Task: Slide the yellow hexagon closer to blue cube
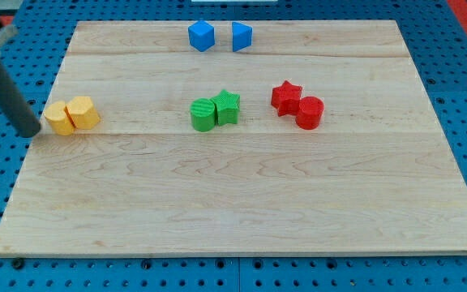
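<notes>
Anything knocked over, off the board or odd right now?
Nothing stands out. All blocks sit flat on the board in tidy colour pairs; my tip is just left of the yellow pair, near the board's left edge.

Pale wood bench (242, 203), grain running in long streaks, smooth with a soft sheen. Blocks look like matt plastic: the green cylinder (203, 115) shows fine ridged lines, the red star (285, 96) looks slightly glossier. The rod's dark, matt.
</notes>
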Tool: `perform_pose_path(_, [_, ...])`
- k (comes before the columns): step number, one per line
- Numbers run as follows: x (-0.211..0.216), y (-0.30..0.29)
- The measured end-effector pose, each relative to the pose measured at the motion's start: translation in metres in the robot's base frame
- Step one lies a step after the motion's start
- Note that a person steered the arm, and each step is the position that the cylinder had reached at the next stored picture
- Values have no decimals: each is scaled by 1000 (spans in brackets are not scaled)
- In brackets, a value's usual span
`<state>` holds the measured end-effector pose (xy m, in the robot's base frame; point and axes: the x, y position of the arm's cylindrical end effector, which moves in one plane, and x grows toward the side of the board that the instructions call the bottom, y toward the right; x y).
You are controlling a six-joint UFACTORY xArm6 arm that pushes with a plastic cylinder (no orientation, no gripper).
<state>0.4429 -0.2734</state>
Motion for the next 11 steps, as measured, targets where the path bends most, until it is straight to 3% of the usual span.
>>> perform_pose_path(2, [-27, 73])
perform_pose_path(3, [-64, 72])
perform_pose_path(4, [-72, 70])
perform_pose_path(6, [-103, 121])
perform_pose_path(7, [-97, 102])
perform_pose_path(8, [-114, 43])
perform_pose_path(10, [-129, 175])
perform_pose_path(11, [-145, 188])
